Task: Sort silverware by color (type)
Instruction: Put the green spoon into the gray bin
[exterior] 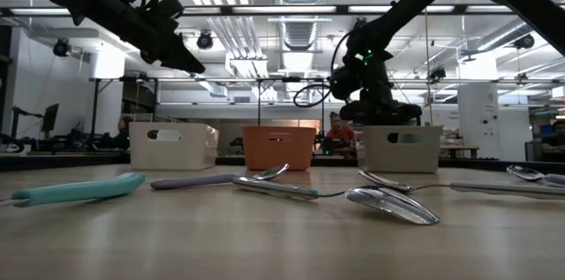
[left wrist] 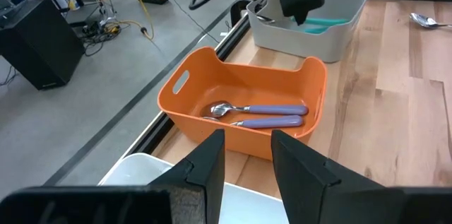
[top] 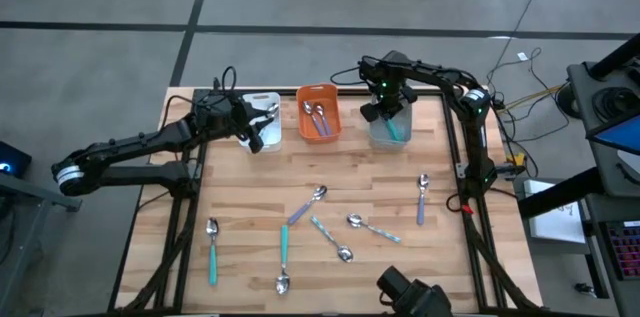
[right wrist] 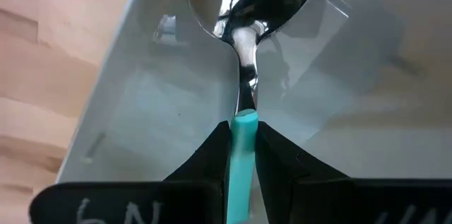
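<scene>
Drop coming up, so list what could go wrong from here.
1. The right pincer grips the teal spoon by its handle near the neck; it could swing or slip early.
2. It hangs over the grey bin near one wall and might land outside.
3. The left pincer hovers open near the orange bin.

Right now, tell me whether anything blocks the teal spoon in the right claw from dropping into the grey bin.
Nothing visible does. The right claw holds the teal spoon directly over the grey bin, roughly level.

Glossy metal spoon (right wrist: pixel 244 12), matt plastic grey bin (right wrist: pixel 141 97).
</scene>
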Tool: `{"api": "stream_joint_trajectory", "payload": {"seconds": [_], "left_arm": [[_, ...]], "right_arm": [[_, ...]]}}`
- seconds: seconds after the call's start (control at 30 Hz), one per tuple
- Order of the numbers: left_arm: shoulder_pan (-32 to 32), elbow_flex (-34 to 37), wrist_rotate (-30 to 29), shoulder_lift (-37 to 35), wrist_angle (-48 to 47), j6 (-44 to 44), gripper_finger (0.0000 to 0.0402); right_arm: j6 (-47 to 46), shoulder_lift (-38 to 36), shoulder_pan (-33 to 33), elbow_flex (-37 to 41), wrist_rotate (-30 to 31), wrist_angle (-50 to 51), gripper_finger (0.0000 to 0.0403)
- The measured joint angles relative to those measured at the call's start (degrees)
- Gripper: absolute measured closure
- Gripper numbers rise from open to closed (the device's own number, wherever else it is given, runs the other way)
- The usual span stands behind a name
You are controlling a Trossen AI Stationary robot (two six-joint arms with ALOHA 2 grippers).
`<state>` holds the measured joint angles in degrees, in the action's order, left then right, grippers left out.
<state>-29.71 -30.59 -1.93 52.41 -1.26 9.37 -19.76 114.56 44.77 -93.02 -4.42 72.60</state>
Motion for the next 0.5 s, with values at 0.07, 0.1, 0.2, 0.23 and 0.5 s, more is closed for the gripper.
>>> {"api": "stream_joint_trajectory", "payload": {"seconds": [0.07, 0.1, 0.2, 0.23, 0.5], "left_arm": [[0.0, 0.0, 0.0, 0.0, 0.0, 0.0, 0.0303], [0.0, 0.0, 0.0, 0.0, 0.0, 0.0, 0.0303], [0.0, 0.0, 0.0, 0.0, 0.0, 0.0, 0.0303], [0.0, 0.0, 0.0, 0.0, 0.0, 0.0, 0.0303], [0.0, 0.0, 0.0, 0.0, 0.0, 0.1, 0.0303]], "right_arm": [[-0.1, 0.0, 0.0, 0.8, 0.0, -1.2, 0.0365], [-0.1, 0.0, 0.0, 1.0, 0.0, -1.6, 0.0365], [0.1, 0.0, 0.0, 1.3, 0.0, -2.4, 0.0361], [-0.1, 0.0, 0.0, 1.3, 0.0, -2.7, 0.0357], [-0.2, 0.0, 0.0, 1.2, 0.1, -4.2, 0.0296]]}}
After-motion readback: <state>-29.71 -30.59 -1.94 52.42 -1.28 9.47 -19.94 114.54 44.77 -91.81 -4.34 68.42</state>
